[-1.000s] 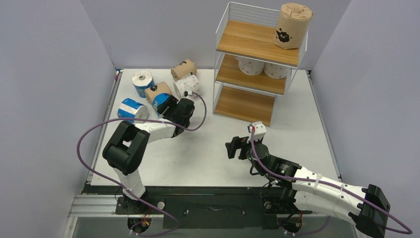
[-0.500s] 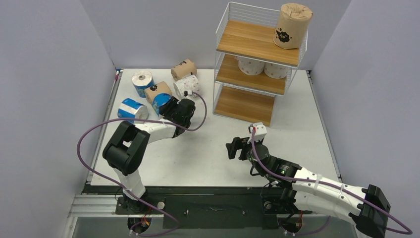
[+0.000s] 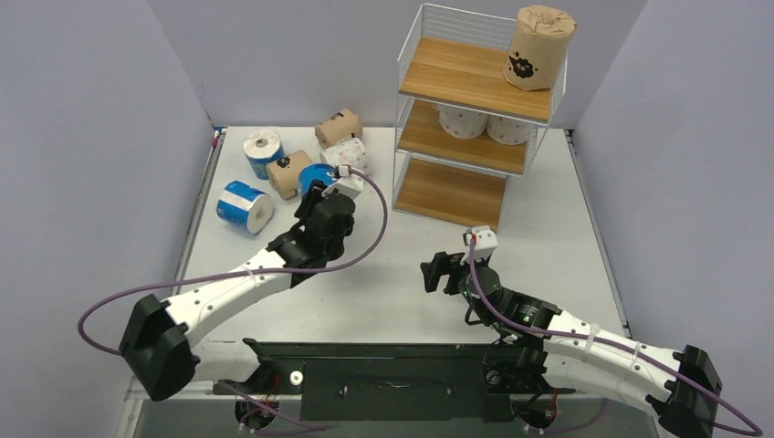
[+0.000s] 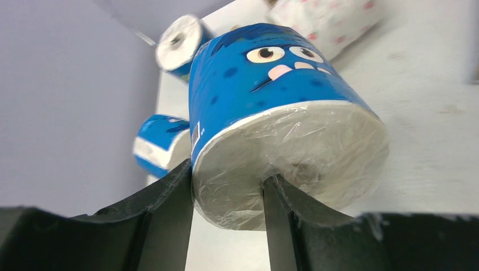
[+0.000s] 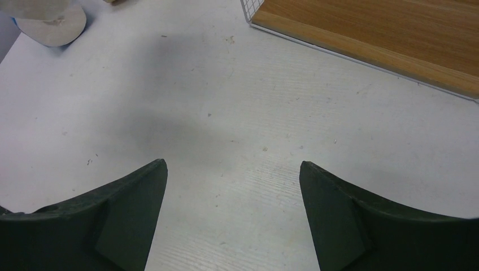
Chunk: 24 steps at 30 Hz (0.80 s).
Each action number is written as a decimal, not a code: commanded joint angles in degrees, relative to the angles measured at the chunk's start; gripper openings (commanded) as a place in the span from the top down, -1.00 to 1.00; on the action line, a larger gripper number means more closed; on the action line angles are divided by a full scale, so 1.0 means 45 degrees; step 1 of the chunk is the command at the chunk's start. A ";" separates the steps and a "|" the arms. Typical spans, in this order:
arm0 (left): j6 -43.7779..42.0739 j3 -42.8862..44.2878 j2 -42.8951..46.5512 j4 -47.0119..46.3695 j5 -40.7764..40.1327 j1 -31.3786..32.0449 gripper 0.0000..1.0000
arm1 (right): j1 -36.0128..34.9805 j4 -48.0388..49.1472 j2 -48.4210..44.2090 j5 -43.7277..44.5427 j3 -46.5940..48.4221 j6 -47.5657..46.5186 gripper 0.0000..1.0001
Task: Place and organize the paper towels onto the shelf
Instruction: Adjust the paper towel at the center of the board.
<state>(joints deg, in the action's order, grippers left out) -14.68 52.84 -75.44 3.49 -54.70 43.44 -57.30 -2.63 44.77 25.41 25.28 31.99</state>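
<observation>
Left end effector [image 4: 226, 191] is clamped on a blue roll [image 4: 265, 84] with a cartoon face. One finger is outside its wall and the other is apparently pushed into the wrapped end near the core. That roll is held up above the loose ones at the far left of the table [image 3: 548, 237], among them a brown roll [image 3: 289, 172] and a white dotted roll [image 3: 350, 153]. It is clear of the table. Right end effector [image 5: 231, 165] hangs wide apart over bare table, near the shelf [image 3: 456, 68], holding nothing. The bottom board [image 5: 395, 34] is bare, so it is likely where the blue ones belong.

The bite takes only one side of the roll and the wrap looks slick, so the roll could swivel or slip out on the way across. A low carry might knock the neighbours — and a tilted roll could catch the white wire frame at the shelf's edge.
</observation>
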 commanded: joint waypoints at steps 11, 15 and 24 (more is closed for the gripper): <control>1.0807 0.1414 0.1874 0.5925 0.8717 0.1076 0.58 | 0.0174 -0.1869 -0.1176 0.2563 0.0827 0.0131 -0.68; 1.1292 0.1675 0.0959 0.5863 1.0340 0.1079 0.51 | 0.0203 -0.2786 -0.1018 0.3622 0.1211 0.2091 -0.77; 1.0767 0.2965 -0.1778 0.5836 1.1684 0.1468 0.50 | 0.0740 -0.3105 -0.1597 0.3222 0.0834 0.2327 -0.88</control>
<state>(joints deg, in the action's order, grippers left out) 33.41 60.07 -80.42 32.16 -5.76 48.62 -55.18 -16.14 39.31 38.79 28.60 41.17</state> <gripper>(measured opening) 0.397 0.935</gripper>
